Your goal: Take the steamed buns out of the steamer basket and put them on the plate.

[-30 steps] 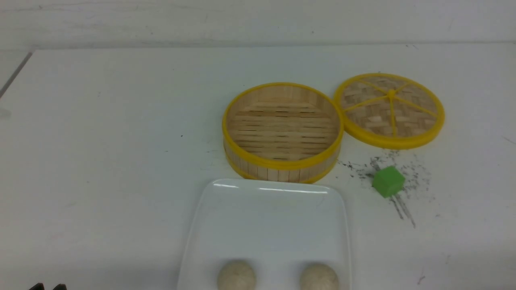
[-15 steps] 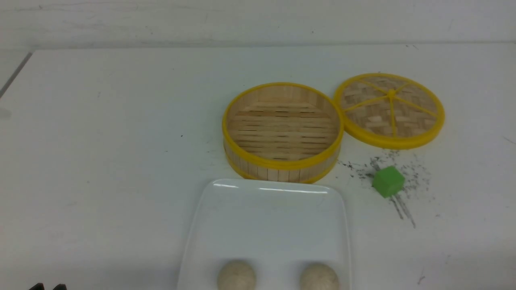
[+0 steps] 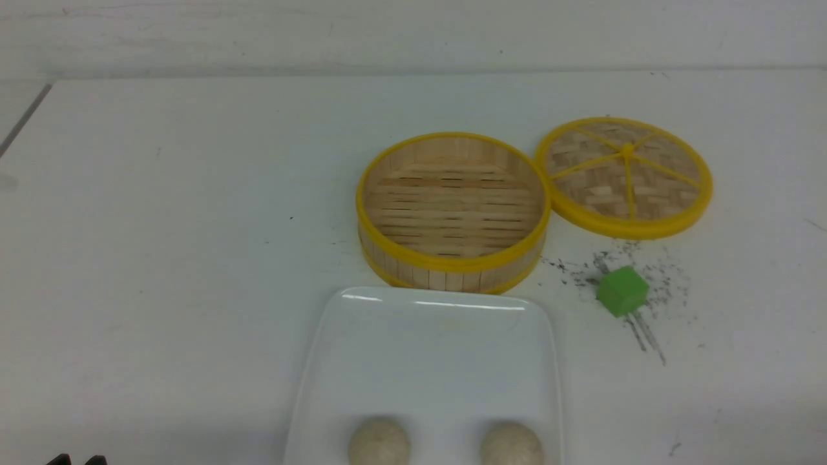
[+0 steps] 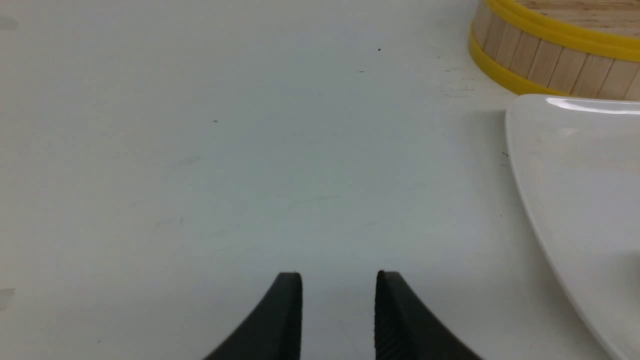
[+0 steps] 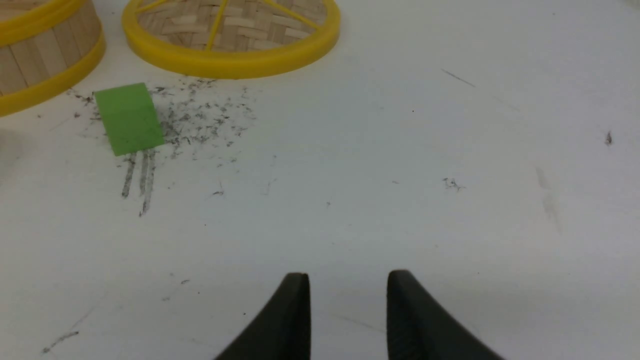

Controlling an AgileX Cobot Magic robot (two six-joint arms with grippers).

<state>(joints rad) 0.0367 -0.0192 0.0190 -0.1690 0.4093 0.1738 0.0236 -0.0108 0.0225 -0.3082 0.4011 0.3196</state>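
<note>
I count two matte, round steamed buns (image 3: 378, 442) (image 3: 512, 444) at lower centre on one glossy rectangular plate (image 3: 426, 349), below one slatted bamboo steamer basket (image 3: 452, 210). My left gripper (image 4: 339, 312) and right gripper (image 5: 348, 312) each stand partly open, holding nothing

The left gripper (image 4: 339, 312) is seen from its wrist camera with its two black jaws parted by a narrow gap, nothing being held between them. The right gripper (image 5: 348, 312) is shown likewise, its dark jaws set slightly apart and empty. Both are held low over the worktop. In the front view only two small black tips are glimpsed at the lower left corner.
</note>
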